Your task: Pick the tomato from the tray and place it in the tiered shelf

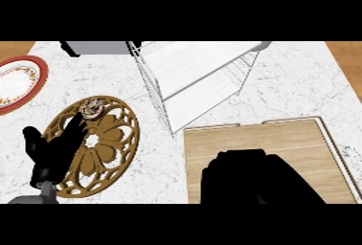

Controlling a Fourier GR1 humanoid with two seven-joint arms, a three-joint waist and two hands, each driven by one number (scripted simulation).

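At the far left, a red-rimmed plate [20, 82] lies on the white marble counter [297, 91], partly cut off by the edge of the view. Just right of it, lower down, the left hand [51, 152] stands with its fingers straight and apart, pointing up and holding nothing. It rests over the left edge of a round brown trivet [106, 143] with a pierced flower pattern. A small round patterned item [93, 107] sits at the top of the trivet, near the tips of that hand's fingers; I can't make out what it is. At the back, a grey box [96, 48] sits against the far edge, beside the white wire shelf [198, 76]. The shelf runs from the top of the view down toward the middle, and its lowest corner ends just above the tray's upper left corner. The tray [297, 143] is pale wood with a thin white rim and lies at the lower right of the counter. The right hand [251, 174] is low over its near left part as one dark mass, and whether that hand is open or closed I cannot tell. The tomato shows nowhere: none of it is on the bare wood of the tray or in the shelf. If it is still on the tray, it is hidden under the right hand.
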